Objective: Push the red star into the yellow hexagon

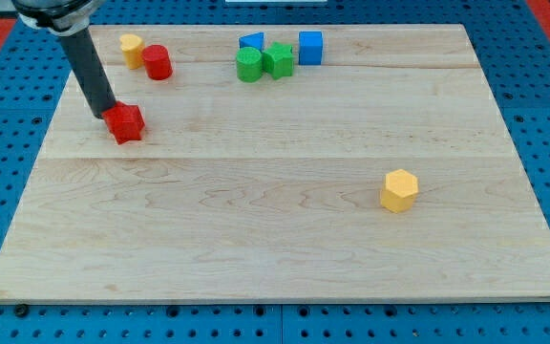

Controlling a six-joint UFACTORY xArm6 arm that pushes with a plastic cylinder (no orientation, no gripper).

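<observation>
The red star [125, 123] lies on the wooden board at the view's left, upper part. My tip [104, 113] rests right against the star's left side, the dark rod slanting up to the view's top left. The yellow hexagon [399, 190] stands far off at the view's right, lower than the star, with bare board between them.
A small yellow block [131, 47] and a red cylinder [157, 62] sit at the top left, above the star. A green cylinder [248, 66], a green star-like block [278, 59], a blue block [252, 42] and a blue cube [310, 47] cluster at top centre. The wooden board [275, 239] lies on a blue pegboard.
</observation>
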